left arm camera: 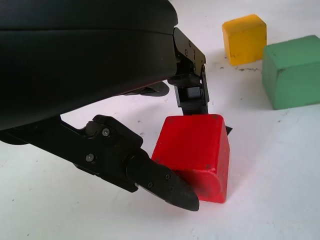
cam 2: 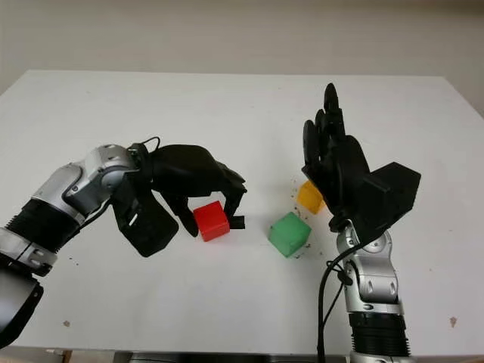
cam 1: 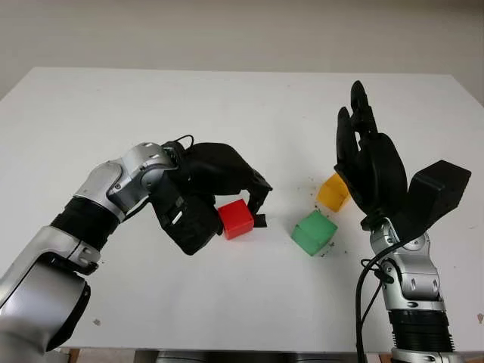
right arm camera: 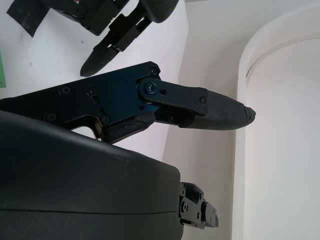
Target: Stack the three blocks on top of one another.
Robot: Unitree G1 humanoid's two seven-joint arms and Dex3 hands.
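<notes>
Here the left robot hand (cam 1: 240,203) is clamping its fingers (left arm camera: 160,180) around the red block (cam 1: 236,218) sitting on the white worktop (cam 1: 227,113); lifting straight, then centring over the green block (cam 1: 314,232) beside the yellow block (cam 1: 333,192), seems wisest. The right robot hand (cam 1: 363,151) is hovering released above them. No writing is showing.

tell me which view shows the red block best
The left wrist view: the red block is close up, on the table between the left hand's fingers. Both eye views show it small, between that hand's fingers. The right hand is raised, open.
</notes>
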